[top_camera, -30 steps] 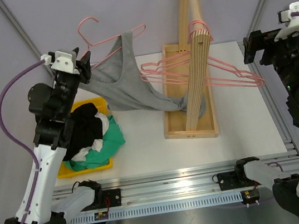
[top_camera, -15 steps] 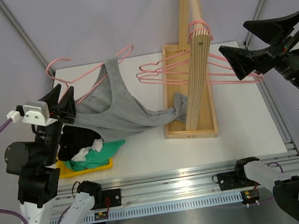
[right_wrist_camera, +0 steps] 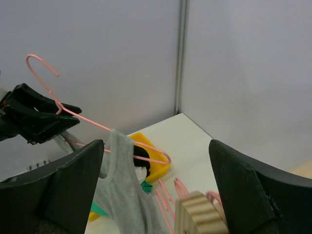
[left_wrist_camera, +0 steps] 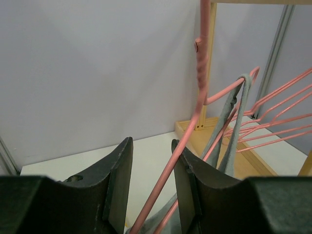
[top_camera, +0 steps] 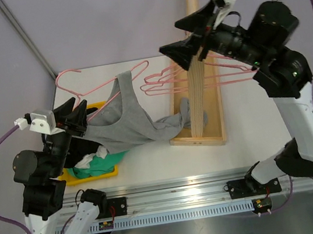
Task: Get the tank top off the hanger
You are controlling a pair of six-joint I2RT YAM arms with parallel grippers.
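Note:
A pink hanger (top_camera: 107, 82) is held in the air at the left, and my left gripper (top_camera: 77, 113) is shut on its wire just below the hook. In the left wrist view the wire (left_wrist_camera: 200, 87) runs between my jaws (left_wrist_camera: 151, 146), pressed against the right finger (left_wrist_camera: 187, 185). The grey tank top (top_camera: 128, 118) hangs by a strap from the hanger's right shoulder. Its hem trails onto the wooden tray (top_camera: 204, 137). My right gripper (top_camera: 185, 41) is wide open and empty, high above the rack, facing the tank top (right_wrist_camera: 124, 195) and hanger (right_wrist_camera: 83, 119).
A yellow bin (top_camera: 103, 173) of black, white and green clothes sits under the left arm. A tall wooden rack post (top_camera: 199, 87) stands in the tray and carries several spare pink hangers (top_camera: 166, 81). Grey walls and metal frame bars close in the back.
The right arm has swung from the far right to over the rack, its gripper still wide open. The left arm has dropped toward the near left, carrying the hanger and tank top.

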